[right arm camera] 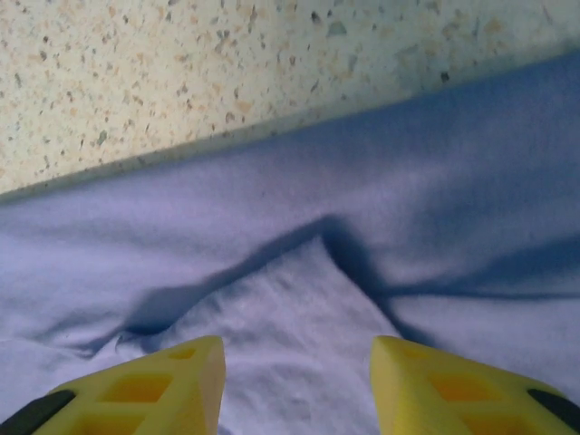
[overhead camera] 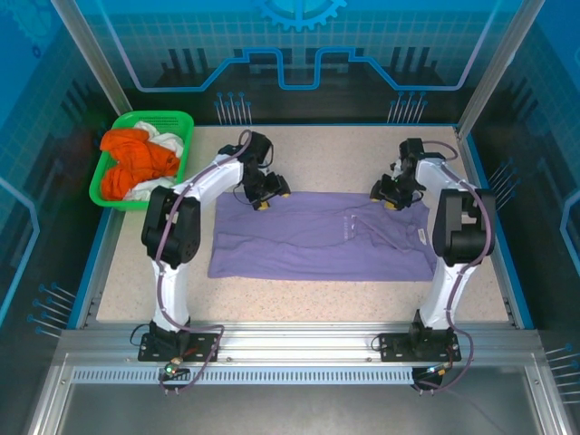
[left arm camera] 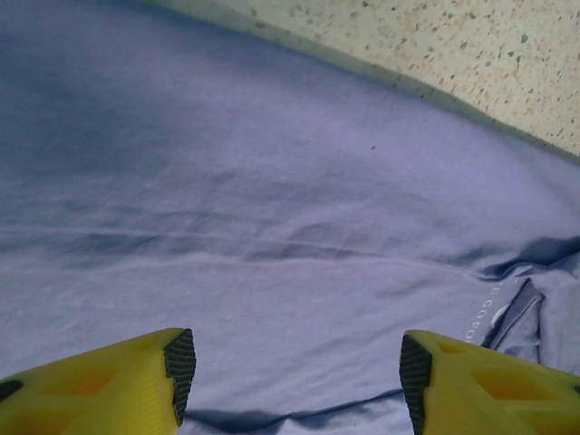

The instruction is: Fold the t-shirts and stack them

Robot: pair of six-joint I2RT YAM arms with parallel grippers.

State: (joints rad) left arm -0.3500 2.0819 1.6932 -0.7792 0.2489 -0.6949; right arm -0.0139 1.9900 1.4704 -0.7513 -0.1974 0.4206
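The lavender t-shirt (overhead camera: pixel 317 240) lies flat across the middle of the table as a long rectangle, with small white lettering (overhead camera: pixel 349 227) near its centre. My left gripper (overhead camera: pixel 265 198) hovers open at the shirt's far left edge. In the left wrist view, the left gripper (left arm camera: pixel 294 362) has its yellow fingers wide apart over smooth purple cloth (left arm camera: pixel 272 181), with a fold edge low between them. My right gripper (overhead camera: pixel 391 198) is at the far right edge. In its wrist view, the right gripper (right arm camera: pixel 297 362) is open, and a raised peak of cloth (right arm camera: pixel 299 290) stands between the fingers. Orange shirts (overhead camera: pixel 136 163) and a white one (overhead camera: pixel 168 140) lie bunched in the basket.
The green mesh basket (overhead camera: pixel 163 115) sits at the table's far left corner. Bare speckled tabletop (overhead camera: pixel 326 154) lies beyond the shirt, and a strip of tabletop (overhead camera: pixel 299 294) in front of it. Blue enclosure walls ring the table.
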